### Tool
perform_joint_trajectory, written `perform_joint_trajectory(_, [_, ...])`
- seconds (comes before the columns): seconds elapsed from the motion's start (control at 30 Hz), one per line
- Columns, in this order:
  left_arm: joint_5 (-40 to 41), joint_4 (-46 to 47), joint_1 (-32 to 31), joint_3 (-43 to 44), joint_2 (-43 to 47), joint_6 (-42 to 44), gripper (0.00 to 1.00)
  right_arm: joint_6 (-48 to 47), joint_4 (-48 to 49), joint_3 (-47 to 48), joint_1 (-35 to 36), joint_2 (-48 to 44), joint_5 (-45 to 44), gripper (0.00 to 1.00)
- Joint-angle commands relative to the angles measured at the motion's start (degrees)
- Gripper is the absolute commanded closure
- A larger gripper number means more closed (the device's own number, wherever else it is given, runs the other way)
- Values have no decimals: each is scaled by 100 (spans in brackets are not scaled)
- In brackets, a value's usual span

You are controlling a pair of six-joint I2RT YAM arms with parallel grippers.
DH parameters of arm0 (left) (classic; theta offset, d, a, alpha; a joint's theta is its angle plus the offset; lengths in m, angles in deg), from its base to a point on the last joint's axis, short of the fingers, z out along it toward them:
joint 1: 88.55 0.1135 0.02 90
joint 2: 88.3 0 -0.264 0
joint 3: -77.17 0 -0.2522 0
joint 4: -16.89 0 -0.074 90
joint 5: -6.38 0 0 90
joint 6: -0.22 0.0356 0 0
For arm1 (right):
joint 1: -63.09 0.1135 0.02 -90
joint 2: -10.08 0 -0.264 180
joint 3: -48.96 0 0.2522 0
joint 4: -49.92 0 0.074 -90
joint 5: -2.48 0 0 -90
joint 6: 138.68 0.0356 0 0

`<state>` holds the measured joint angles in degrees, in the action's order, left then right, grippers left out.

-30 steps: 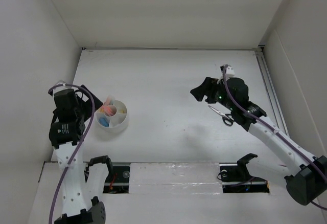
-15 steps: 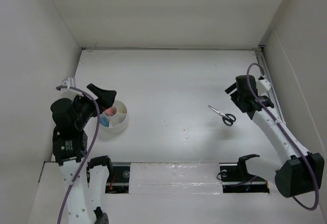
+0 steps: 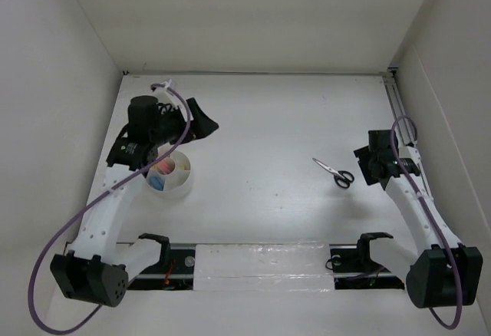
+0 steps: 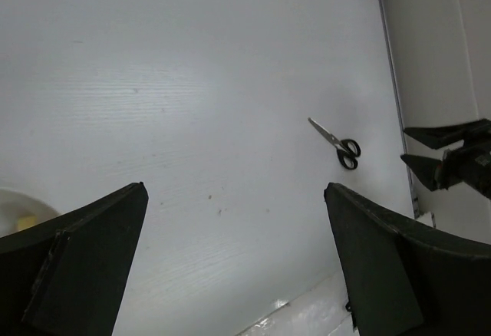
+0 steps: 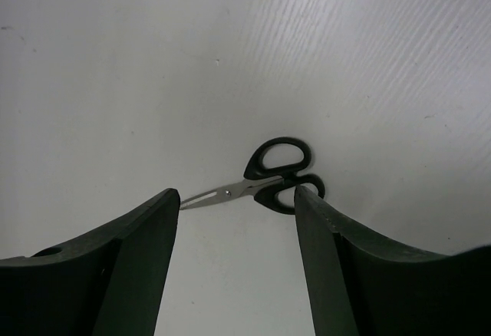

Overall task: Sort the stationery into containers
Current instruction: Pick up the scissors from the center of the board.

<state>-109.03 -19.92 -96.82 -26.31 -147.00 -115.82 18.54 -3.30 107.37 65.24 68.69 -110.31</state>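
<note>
- Black-handled scissors point(image 3: 333, 172) lie flat and closed on the white table point(image 3: 261, 121), at about 3 o'clock from its middle in the top view. They are well apart from everything else.
- Their long axis runs from 10 o'clock to 4 o'clock. The blade tip points to 10 o'clock, toward the far left, and the finger loops sit at the 4 o'clock end.
- They are the only stationery I can see outside the container, so I judge them the piece left to sort.
- The right gripper point(image 5: 236, 192) sits just off the scissors at their 3 o'clock side. Its jaws are spread and hold nothing.
- In the right wrist view the scissors sit framed in the gap between the fingers. This looks like lining up for a pick.
- In that view the scissors run nearly across the gap, tip at 9 o'clock and loops at 3 o'clock. The wrist probably needs a turn so the jaws close across the scissors' narrow width.
- The round white tub point(image 3: 186, 182) stands at 9 o'clock on the table. Pink pens point(image 3: 163, 169) and a blue marker point(image 3: 156, 183) show in its wedges.
- The left gripper point(image 3: 204, 117) hangs at about 1 o'clock from the tub, opened fully and empty. Raised there, it probably leaves the tub free for a drop.
</note>
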Motion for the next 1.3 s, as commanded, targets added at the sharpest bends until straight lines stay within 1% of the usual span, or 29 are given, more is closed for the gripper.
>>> perform_joint_trajectory(0.0, [22, 666, -517, -156, -160, 258, 0, 370, 524, -280, -31, -7, 441, 33])
perform_joint_trajectory(0.07, [-340, 994, -517, -396, -160, 362, 0, 528, 764, -465, -31, -7, 547, 37])
perform_joint_trajectory(0.13, [-805, 995, -517, -396, -160, 547, 0, 836, 1018, -552, 21, 45, 547, 42])
perform_joint_trajectory(0.2, [-808, 995, -517, -536, 24, 600, 0, 1125, 1081, -659, 83, 220, 608, 44])
perform_joint_trajectory(0.27, [-1080, 1284, -517, -809, 165, 600, 0, 1222, 1388, -729, 84, 405, 661, 45])
perform_joint_trajectory(0.33, [-1080, 1285, -517, -862, 297, 539, 0, 1276, 1529, -729, 84, 746, 661, 45])
perform_joint_trajectory(0.37, [-950, 1285, -517, -862, 297, 539, 0, 1276, 1642, -729, 136, 870, 661, 45])
perform_joint_trajectory(0.5, [-1001, 1285, -517, -862, 359, 539, 0, 1346, 1644, -519, 136, 1407, 670, 46])
perform_joint_trajectory(0.53, [-1001, 1285, -517, -862, 359, 539, 0, 1346, 1644, -518, 136, 1521, 670, 48])
perform_joint_trajectory(0.67, [-1001, 1233, -517, -862, 306, 539, 0, 1556, 1775, -597, 136, 1575, 670, 48])
perform_joint_trajectory(0.73, [-1001, 1233, -517, -862, 306, 539, 0, 1636, 1775, -650, 136, 1575, 670, 52])
perform_joint_trajectory(0.87, [-1001, 1233, -517, -862, 306, 539, 0, 1742, 1662, -527, 136, 1627, 547, 52])
perform_joint_trajectory(1.0, [-1001, 1233, -517, -862, 306, 539, 0, 1742, 1363, -386, 84, 1890, 547, 53])
perform_joint_trajectory(1.17, [-1001, 1180, -517, -748, 306, 539, 0, 1847, 731, -53, 84, 2251, 547, 54])
perform_joint_trajectory(1.27, [-1001, 1180, -517, -748, 306, 539, 0, 1847, 729, -52, 31, 2400, 609, 54])
